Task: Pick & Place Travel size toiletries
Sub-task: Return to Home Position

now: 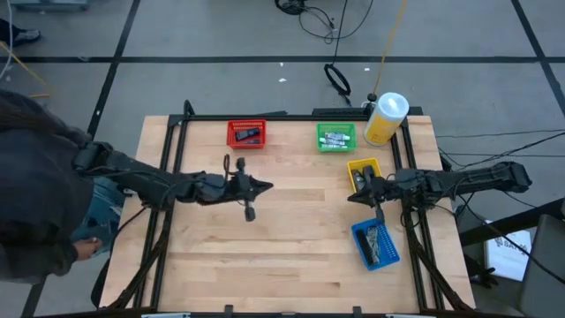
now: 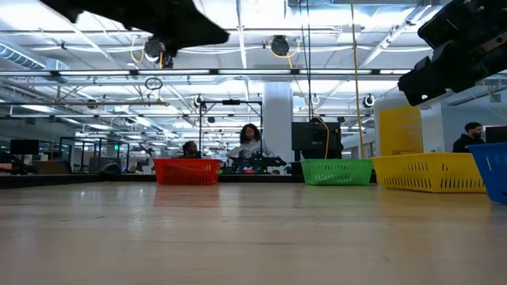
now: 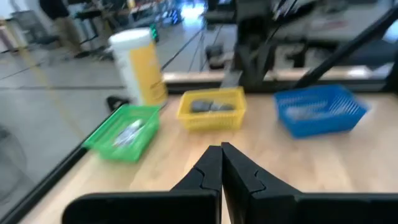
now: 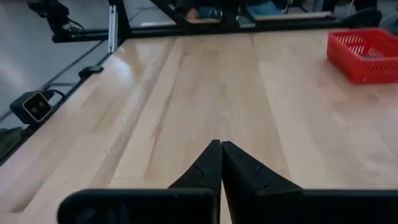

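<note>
The travel size toiletries lie inside four small bins: two dark ones in the red bin (image 1: pixel 246 133), silvery ones in the green bin (image 1: pixel 336 137), dark grey ones in the yellow bin (image 3: pixel 211 111), and several in the blue bin (image 1: pixel 375 243). My left gripper (image 1: pixel 267 185) hovers shut over the bare table middle, holding nothing. My right gripper (image 1: pixel 353 197) is also shut and empty, just in front of the yellow bin. In the wrist views, both the left gripper (image 3: pixel 221 149) and the right gripper (image 4: pixel 221 144) show closed fingertips above bare wood.
A large yellow bottle with a white cap (image 1: pixel 386 117) stands at the far right corner beside the green bin. A black frame runs around the table (image 1: pixel 291 265). A person (image 1: pixel 26 203) stands at the left edge. Bare wood lies in the table's middle and near half.
</note>
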